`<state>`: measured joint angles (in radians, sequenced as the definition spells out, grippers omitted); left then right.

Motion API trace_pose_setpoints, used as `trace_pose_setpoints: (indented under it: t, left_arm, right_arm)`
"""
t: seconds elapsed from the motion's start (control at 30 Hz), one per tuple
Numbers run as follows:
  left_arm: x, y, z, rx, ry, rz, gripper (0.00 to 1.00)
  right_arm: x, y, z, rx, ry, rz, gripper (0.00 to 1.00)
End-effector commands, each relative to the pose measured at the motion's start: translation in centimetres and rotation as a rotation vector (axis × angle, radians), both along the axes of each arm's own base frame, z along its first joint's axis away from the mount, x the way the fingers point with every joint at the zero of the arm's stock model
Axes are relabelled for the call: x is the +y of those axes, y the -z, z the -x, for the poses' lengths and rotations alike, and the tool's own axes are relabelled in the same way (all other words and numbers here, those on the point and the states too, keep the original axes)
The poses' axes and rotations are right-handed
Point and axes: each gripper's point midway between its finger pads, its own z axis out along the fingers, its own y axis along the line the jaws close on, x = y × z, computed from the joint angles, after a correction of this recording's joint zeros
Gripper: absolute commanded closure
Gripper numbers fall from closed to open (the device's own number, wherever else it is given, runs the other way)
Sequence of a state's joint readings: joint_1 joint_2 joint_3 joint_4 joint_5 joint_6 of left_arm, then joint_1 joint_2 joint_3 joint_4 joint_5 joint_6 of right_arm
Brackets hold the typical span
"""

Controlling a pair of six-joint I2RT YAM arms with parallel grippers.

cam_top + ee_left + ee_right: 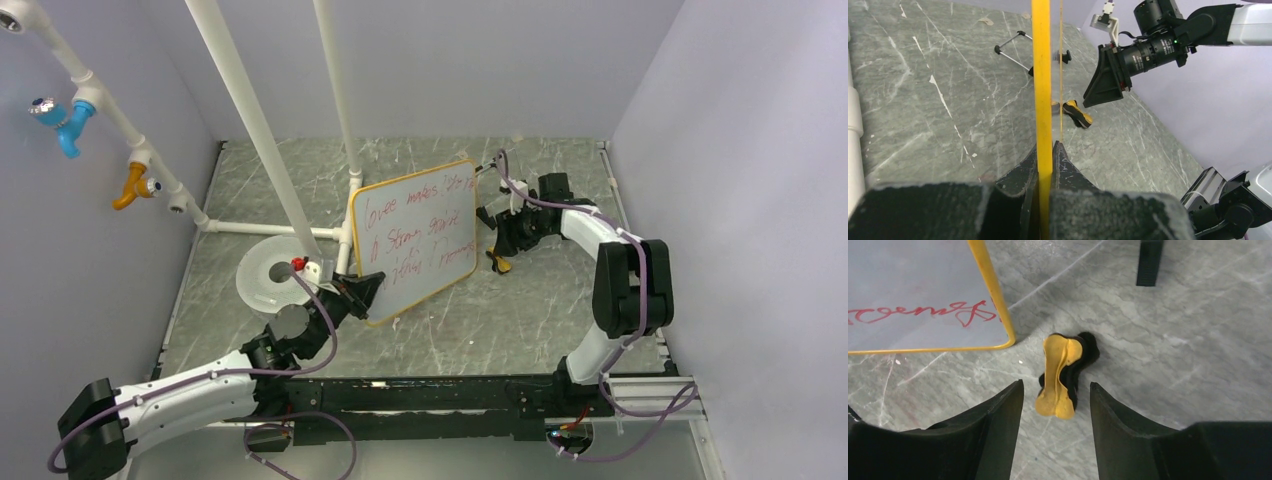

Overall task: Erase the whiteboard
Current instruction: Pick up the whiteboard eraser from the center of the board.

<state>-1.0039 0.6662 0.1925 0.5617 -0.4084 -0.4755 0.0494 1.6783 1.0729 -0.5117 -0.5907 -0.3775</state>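
One whiteboard [413, 237], one yellow-black eraser [1058, 372], one white disc [258, 270]

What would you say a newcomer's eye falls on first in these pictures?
The whiteboard, scrawled in red, stands mid-table, its yellow frame pinched by the left claw. Just to its right, the right claw hangs open over a small yellow-and-black object lying on the table.
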Motion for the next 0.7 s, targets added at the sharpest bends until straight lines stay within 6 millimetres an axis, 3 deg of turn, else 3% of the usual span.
trace_pose_setpoints:
  t: [0.0,0.4,0.6,0.67]
  left_arm:
    - [2.3,6.9,0.2,0.077,-0.044,-0.263,1.00]
    - [2.1,7.6,1.2,0.080,0.007,-0.210,1.00]
    - [1.1,7.9,1.8,0.104,0.057,-0.156,1.00]
    - [0.4,8.2,2.1,0.121,0.084,-0.125,1.00]
  right_arm:
    - [0.5,1.6,-1.2,0.020,0.053,0.039,0.48]
    - [0.6,3.7,-1.5,0.051,0.076,0.116,0.67]
    - [0.7,3.3,-1.5,0.046,0.058,0.103,1.00]
    - [0.5,2.4,-1.1,0.037,0.041,0.072,1.00]
